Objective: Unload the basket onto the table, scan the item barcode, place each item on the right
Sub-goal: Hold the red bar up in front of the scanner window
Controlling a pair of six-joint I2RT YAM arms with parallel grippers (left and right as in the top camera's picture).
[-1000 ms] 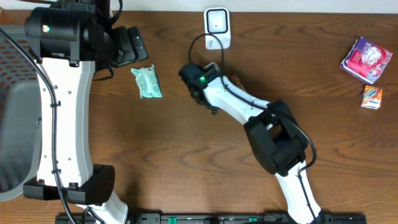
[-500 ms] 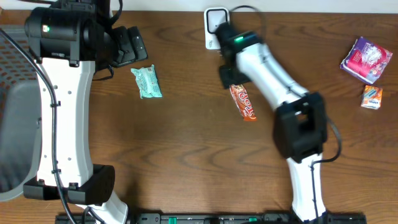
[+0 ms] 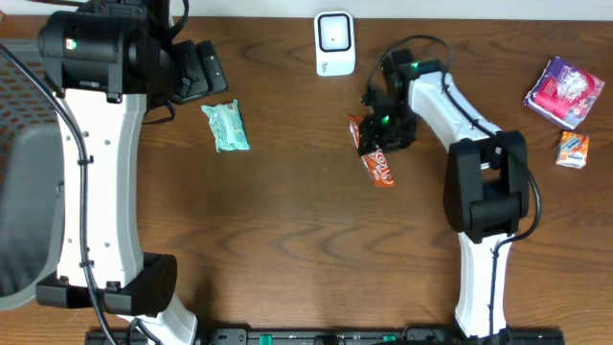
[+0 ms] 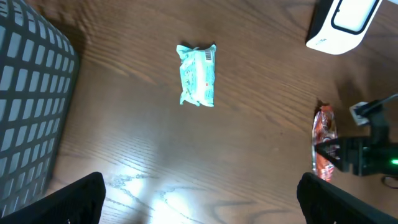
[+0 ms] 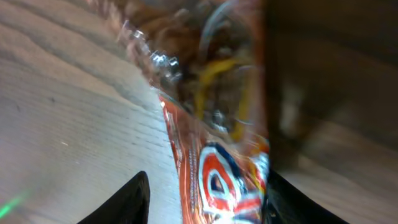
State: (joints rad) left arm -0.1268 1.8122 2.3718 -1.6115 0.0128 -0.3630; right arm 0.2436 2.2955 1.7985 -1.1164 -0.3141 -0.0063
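the crinkly orange plastic snack packet (image 3: 376, 156) lies flat on the brown wooden table (image 3: 287, 240) just right of centre in the overhead view, below and to the right of the white upright barcode scanner (image 3: 334, 43) at the top middle. the right gripper (image 3: 385, 123) sits over the packet's upper end with a finger on either side; whether they pinch it cannot be told. the left gripper (image 4: 199, 186), at the upper left, hangs with its jaws spread wide, holding nothing, near a pale green wrapped packet (image 3: 226, 126).

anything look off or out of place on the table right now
Nothing looks spilled or torn. The only thing askew is the orange plastic snack packet: it lies slanted on the brown wooden table, off to one side of the white barcode scanner rather than in front of it, with the right gripper straddling it.
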